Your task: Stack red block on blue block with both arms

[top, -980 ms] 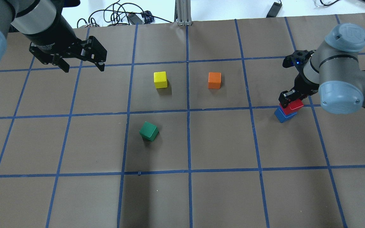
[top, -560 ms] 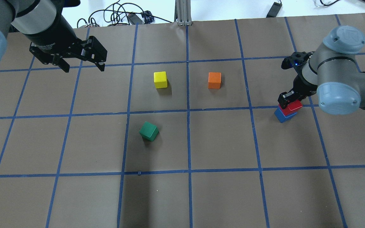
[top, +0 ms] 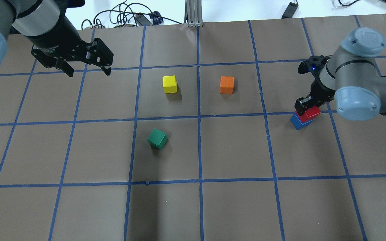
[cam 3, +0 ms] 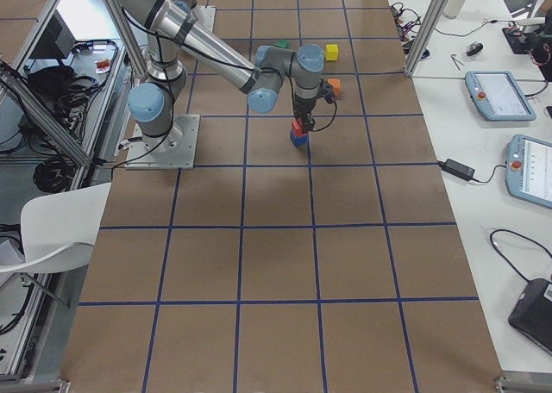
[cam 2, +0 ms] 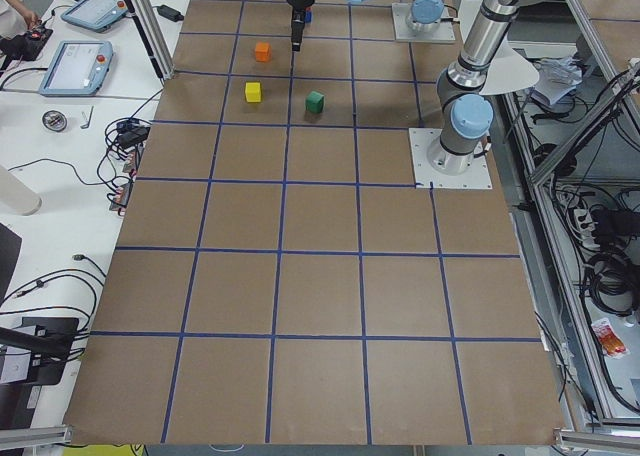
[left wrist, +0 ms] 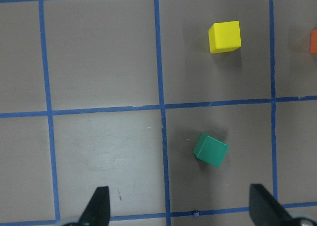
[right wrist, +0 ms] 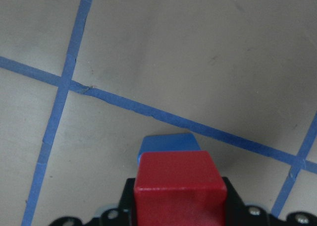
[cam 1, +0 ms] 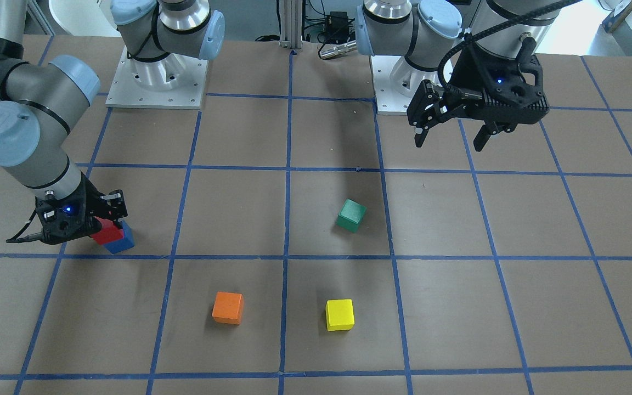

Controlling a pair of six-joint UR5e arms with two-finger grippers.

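Note:
The red block [top: 309,113] sits on top of the blue block [top: 299,122] at the table's right, turned a little off the blue one's edges. My right gripper [top: 308,107] is shut on the red block from above. In the right wrist view the red block [right wrist: 178,182] fills the space between the jaws, with the blue block [right wrist: 168,142] showing just beyond it. In the front-facing view the pair is at the left, red [cam 1: 106,232] over blue [cam 1: 122,243]. My left gripper [top: 88,73] is open and empty, raised over the far left of the table.
A yellow block [top: 169,84] and an orange block [top: 227,85] stand in the far middle squares. A green block [top: 157,139] lies turned at an angle nearer the middle. Cables lie beyond the table's far edge.
The right arm has hardly moved and the red block is still on the blue block. The left arm has not moved.

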